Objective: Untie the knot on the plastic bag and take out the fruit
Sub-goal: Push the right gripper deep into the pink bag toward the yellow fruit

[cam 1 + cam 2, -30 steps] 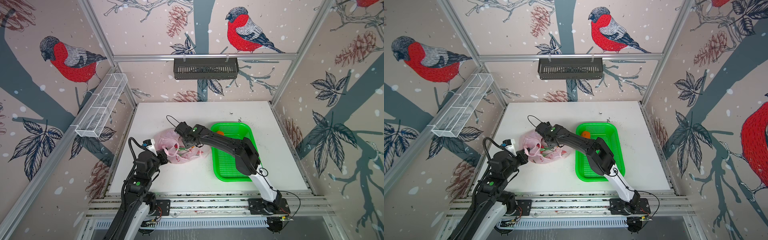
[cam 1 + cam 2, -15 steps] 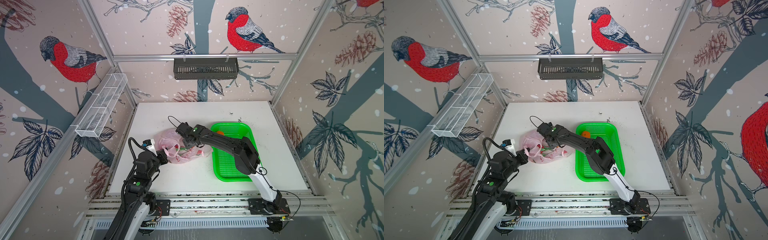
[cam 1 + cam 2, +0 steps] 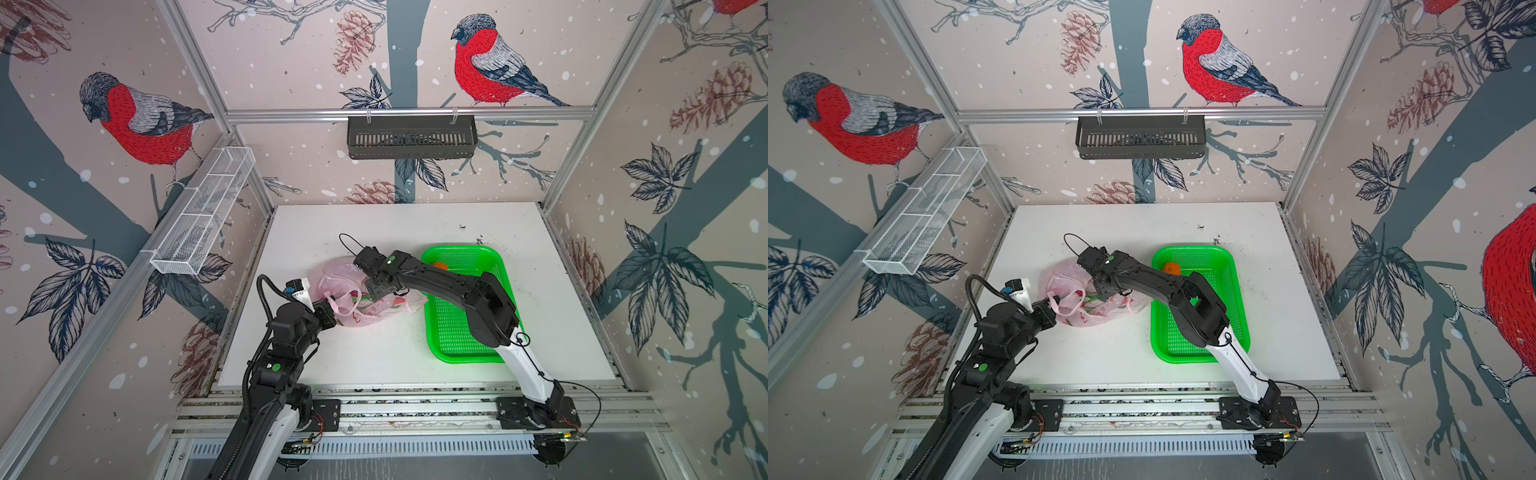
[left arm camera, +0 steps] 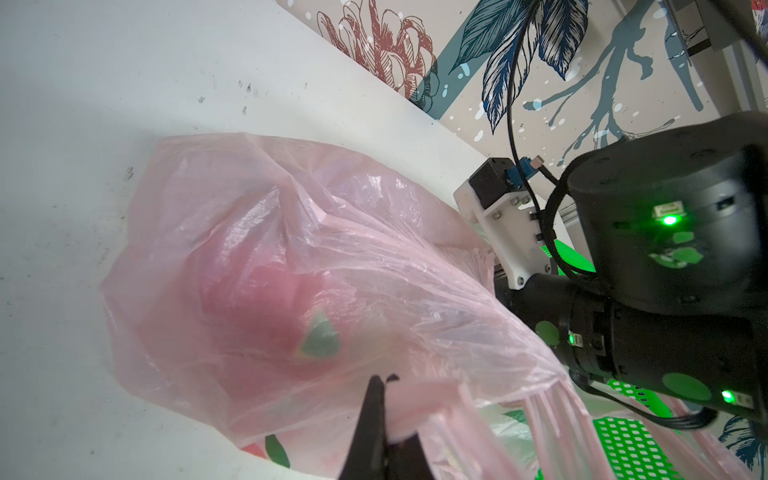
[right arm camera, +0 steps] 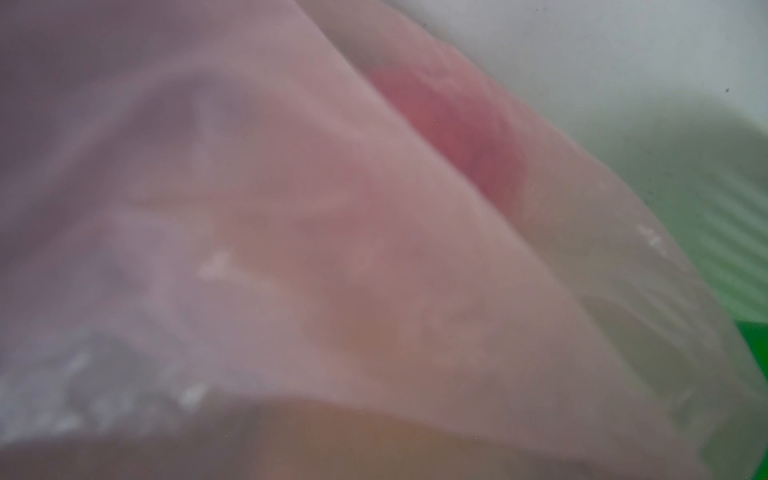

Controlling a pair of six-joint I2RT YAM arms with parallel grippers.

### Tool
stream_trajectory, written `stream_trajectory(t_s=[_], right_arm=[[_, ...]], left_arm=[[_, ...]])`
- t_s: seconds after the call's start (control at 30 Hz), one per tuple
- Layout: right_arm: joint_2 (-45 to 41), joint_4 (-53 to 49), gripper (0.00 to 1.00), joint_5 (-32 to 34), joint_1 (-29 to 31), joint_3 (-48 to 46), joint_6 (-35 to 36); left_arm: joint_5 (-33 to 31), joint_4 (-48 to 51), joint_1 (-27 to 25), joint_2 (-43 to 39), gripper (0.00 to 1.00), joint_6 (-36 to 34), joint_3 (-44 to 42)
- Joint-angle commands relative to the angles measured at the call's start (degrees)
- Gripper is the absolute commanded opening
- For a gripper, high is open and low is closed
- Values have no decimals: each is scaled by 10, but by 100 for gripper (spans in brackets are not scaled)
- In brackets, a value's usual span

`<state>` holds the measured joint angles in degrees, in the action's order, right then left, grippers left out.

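Observation:
The pale pink plastic bag (image 3: 332, 276) (image 3: 1059, 276) lies left of the green tray. My left gripper (image 3: 332, 309) (image 4: 384, 379) is shut on one loop handle and holds it up at the bag's near left corner. My right gripper (image 3: 376, 289) (image 3: 1100, 291) reaches into the bag's mouth, and its jaws are hidden by the plastic. The right wrist view shows mostly blurred pink plastic (image 5: 291, 208). A magenta dragon fruit (image 4: 266, 299) shows through the bag. An orange (image 3: 439, 266) (image 3: 1172, 268) lies in the tray. The knot is out of view.
The green perforated tray (image 3: 494, 270) (image 3: 1229, 266) stands right of the bag, and my right arm crosses over it. A black basket (image 3: 411, 137) hangs on the back wall. A white wire rack (image 3: 203, 216) is fixed to the left wall.
My right gripper has sunk slightly deeper into the bag's mouth. My left gripper has kept its hold on the handle in the same place.

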<state>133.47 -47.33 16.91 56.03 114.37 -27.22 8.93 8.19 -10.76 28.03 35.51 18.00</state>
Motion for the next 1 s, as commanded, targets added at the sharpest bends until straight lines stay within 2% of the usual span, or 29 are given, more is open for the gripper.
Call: stream_trajectory(t_s=[0.0,0.27,0.63,0.97], right_arm=[[5,11,86,-4,-1,0,-7],[7,22,82,-11,-4,-2,-8],[-13,33,63,-17,-1,1,-5],[-42,43,61,-20,10,2,-4]], left_arm=[[-1,-15,0,0,0,-7,-1],[-1,-15,0,1,0,-7,-1],[-1,-16,0,2,0,-7,-1],[2,-17,0,3,0,-6,0]])
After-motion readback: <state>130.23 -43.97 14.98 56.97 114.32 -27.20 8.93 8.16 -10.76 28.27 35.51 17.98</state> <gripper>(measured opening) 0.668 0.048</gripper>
